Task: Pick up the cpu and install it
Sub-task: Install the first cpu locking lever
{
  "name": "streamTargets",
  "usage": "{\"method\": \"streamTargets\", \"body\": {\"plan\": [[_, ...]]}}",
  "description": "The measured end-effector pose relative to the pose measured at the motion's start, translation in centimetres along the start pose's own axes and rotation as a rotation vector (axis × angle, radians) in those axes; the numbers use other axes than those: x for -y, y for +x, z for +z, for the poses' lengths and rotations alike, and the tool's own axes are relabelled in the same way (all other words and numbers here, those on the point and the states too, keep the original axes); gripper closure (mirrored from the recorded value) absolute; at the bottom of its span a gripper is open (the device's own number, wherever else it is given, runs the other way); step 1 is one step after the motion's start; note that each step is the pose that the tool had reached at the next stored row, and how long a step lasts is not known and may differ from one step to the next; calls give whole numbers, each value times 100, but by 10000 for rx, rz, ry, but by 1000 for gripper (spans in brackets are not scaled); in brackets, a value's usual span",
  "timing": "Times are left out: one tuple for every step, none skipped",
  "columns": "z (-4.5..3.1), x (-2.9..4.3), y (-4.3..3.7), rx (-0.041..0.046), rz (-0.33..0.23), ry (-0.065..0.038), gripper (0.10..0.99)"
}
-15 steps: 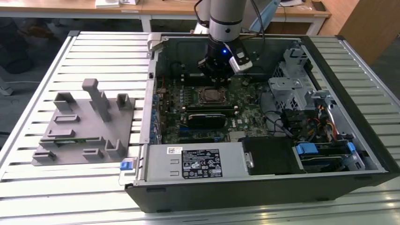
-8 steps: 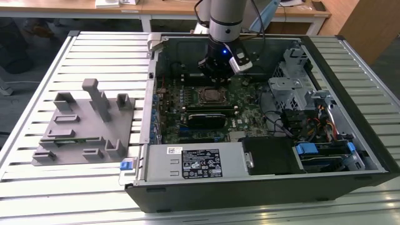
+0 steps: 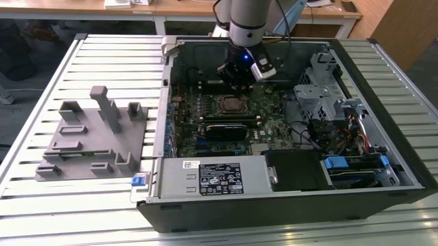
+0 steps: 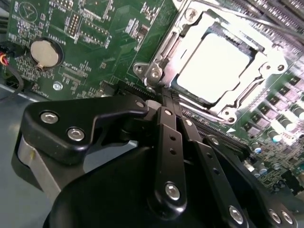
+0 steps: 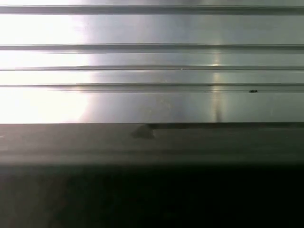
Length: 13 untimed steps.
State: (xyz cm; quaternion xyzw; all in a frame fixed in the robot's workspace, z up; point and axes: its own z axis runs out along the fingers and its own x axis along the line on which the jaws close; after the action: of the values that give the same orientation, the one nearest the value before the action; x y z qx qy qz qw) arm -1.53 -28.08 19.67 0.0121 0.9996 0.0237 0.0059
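Tool (image 4: 167,97) shut, just beside seated cpu (image 4: 213,64)

Pale, bright metal top on the cpu (image 4: 212,66), shiny silver metal socket frame (image 4: 164,57) around it, glossy black plastic gripper (image 4: 166,102) links with polished screws, matt green motherboard (image 4: 102,38), matt grey plastic fixture (image 3: 92,136), brushed ribbed aluminium table (image 5: 152,61).

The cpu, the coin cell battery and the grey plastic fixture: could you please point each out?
cpu (image 4: 213,64), second wrist view, middle of its pale top.
coin cell battery (image 4: 43,52), second wrist view, its face.
grey plastic fixture (image 3: 92,136), exterior view, its base.
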Motion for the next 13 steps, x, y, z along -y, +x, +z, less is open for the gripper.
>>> {"method": "streamTargets", "body": {"plan": [[0,0,0,-4,1,-55,980],[-1,-1,0,-4,2,-70,980],[-5,-2,0,-2,3,-76,980],[-14,-4,-1,3,3,-88,980],[-32,-4,-1,-1,2,-82,980],[-55,-3,0,-7,2,-70,980],[-73,-4,-1,-6,2,-71,980],[-89,-5,-1,-6,2,-72,980],[-104,-5,-1,-7,2,-69,980],[-115,-6,-1,-8,1,-63,980],[-119,-6,-2,-10,1,-57,980],[-118,-6,-3,-11,1,-55,980],[-119,-5,-4,-13,1,-54,980]]}}
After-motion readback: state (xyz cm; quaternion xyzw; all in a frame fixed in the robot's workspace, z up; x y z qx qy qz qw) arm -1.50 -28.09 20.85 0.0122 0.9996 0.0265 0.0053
